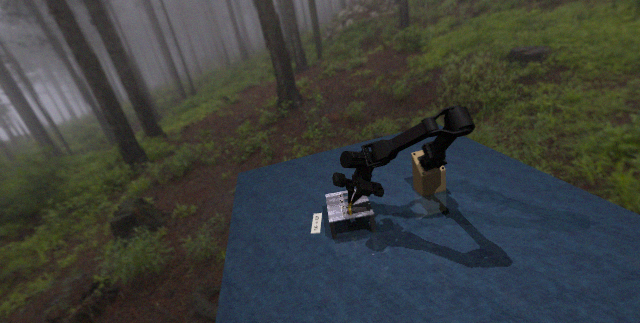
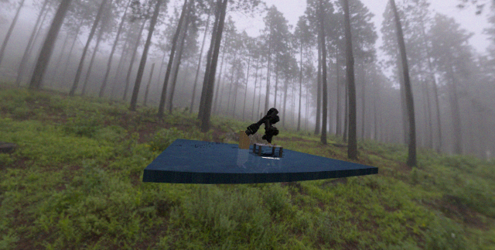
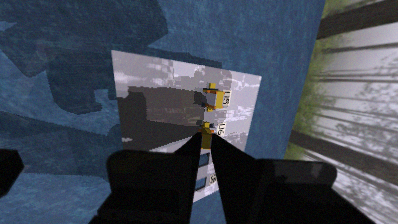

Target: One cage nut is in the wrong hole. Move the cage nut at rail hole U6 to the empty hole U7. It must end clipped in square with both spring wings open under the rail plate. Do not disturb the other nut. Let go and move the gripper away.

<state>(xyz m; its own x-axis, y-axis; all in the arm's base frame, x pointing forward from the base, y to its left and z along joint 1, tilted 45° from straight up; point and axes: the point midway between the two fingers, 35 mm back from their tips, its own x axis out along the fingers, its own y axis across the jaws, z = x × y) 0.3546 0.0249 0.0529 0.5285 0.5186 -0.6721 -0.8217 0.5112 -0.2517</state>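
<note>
The silver rail plate [image 1: 334, 210] [image 3: 242, 100] stands raised on dark legs. My gripper [image 3: 205, 136] points down over it, shut on a yellow cage nut [image 1: 350, 210] [image 3: 206, 142] beside the U6 label [image 3: 222, 129]. The fingers hide much of this nut; how far it sits in or above the hole cannot be told. The other yellow nut [image 3: 219, 100] sits beside the U5 label [image 3: 227, 94], apart from the fingers. Two empty holes show on the near side of the held nut, the nearer one [image 3: 204, 159] partly behind the left finger. The spring wings under the plate are hidden.
A white label card [image 1: 316, 223] lies on the blue table [image 1: 280, 263] [image 2: 201, 165] beside the plate. The arm's tan base block [image 1: 429, 181] [image 2: 244, 140] stands behind it. The arm's shadow falls across the plate and the table.
</note>
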